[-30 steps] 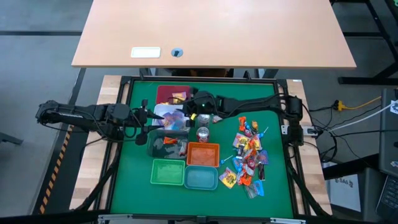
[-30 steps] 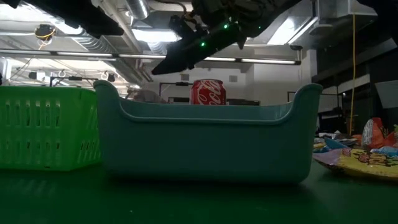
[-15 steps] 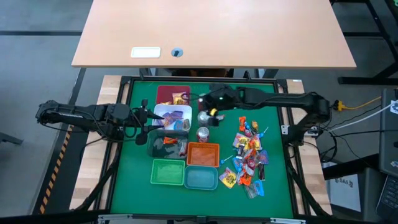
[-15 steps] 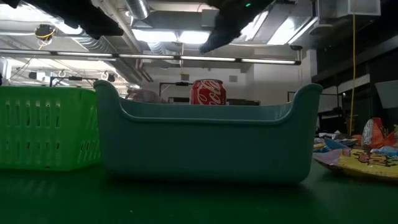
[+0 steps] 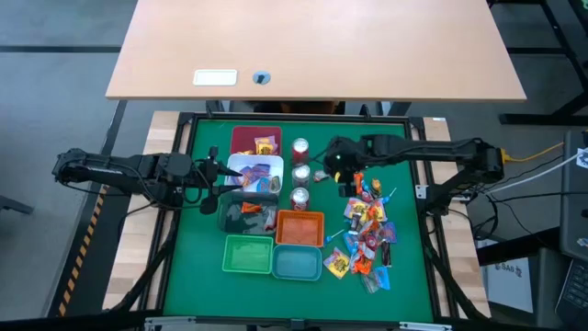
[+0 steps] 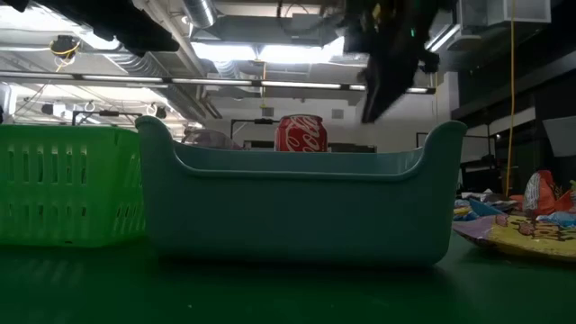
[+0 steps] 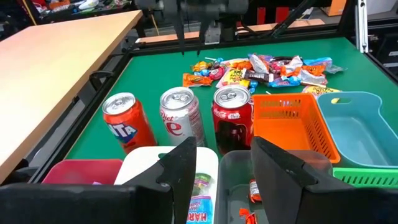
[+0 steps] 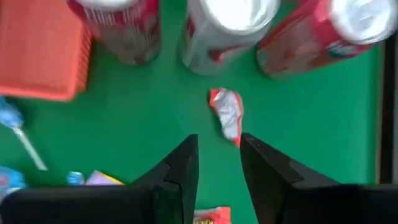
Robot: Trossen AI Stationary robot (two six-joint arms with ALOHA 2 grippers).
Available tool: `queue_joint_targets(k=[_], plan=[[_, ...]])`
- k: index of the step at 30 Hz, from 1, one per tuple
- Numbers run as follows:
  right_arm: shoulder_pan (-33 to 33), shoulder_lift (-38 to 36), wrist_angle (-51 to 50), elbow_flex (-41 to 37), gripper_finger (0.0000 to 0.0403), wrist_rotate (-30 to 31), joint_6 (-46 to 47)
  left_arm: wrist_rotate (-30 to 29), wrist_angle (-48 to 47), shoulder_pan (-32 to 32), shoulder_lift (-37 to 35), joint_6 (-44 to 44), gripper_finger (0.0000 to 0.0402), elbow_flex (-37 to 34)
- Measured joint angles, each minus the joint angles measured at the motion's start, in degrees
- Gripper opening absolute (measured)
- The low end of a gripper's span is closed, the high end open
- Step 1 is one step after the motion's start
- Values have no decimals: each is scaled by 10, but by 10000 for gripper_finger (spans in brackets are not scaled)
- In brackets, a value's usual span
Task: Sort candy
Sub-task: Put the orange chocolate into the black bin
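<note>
The right gripper (image 5: 342,175) has swung away from the bins to the candy (image 5: 367,230) pile's near edge, fingers parted and empty, well above and to the right of a stray red-and-silver sweet (image 8: 227,114) beside the cans (image 7: 179,115), likely its next pick, while the left gripper (image 7: 224,165) waits open over the bins.

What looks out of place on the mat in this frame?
One red-and-silver wrapped candy lies alone on the green mat beside the three cans, apart from the main candy pile. The open right gripper hangs well above it, off to its right. The bins look orderly.
</note>
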Motion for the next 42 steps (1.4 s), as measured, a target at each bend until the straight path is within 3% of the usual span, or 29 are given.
queue_joint_targets(k=[7,19,26,32,37,42], plan=[[-15,0,160,-124,117,22,-26,0,0,0,0,0,144,0],[-37,0,304,-213,117,34,-48,0,0,0,0,1,144,0],[-37,6,348,-241,117,29,-48,0,0,0,0,1,144,0],[-37,55,372,-241,117,30,-49,0,0,0,0,1,144,0],[-37,94,411,-241,117,80,-51,0,1,0,0,1,144,0],[-37,111,411,-240,117,89,-51,0,0,0,0,1,144,0]])
